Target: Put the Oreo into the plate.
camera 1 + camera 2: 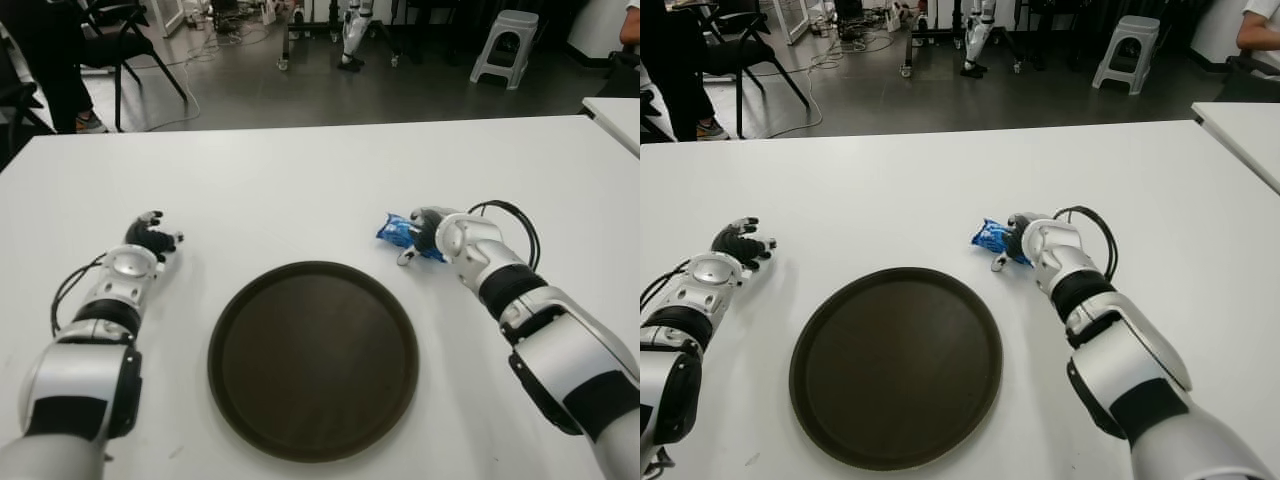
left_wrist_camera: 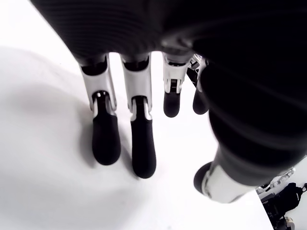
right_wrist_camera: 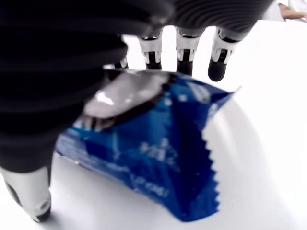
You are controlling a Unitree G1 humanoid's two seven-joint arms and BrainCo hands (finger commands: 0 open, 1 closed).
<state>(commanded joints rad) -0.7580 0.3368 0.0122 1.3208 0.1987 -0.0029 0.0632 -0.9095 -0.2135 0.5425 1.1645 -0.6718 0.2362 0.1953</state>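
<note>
right hand (image 1: 432, 232) fingers curled around blue oreo packet (image 3: 158, 158) on white worktop (image 1: 300, 180), just right of plate (image 1: 312, 358) | left hand (image 1: 150, 238) left of plate, fingers relaxed, holding nothing

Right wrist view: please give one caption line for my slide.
Right hand over the blue Oreo packet on the white table, fingers around it.

Silver-white arms banded in black; black-tipped fingers (image 2: 106, 139) (silver knuckles); a black cable (image 1: 510, 215) loops the right wrist.
</note>
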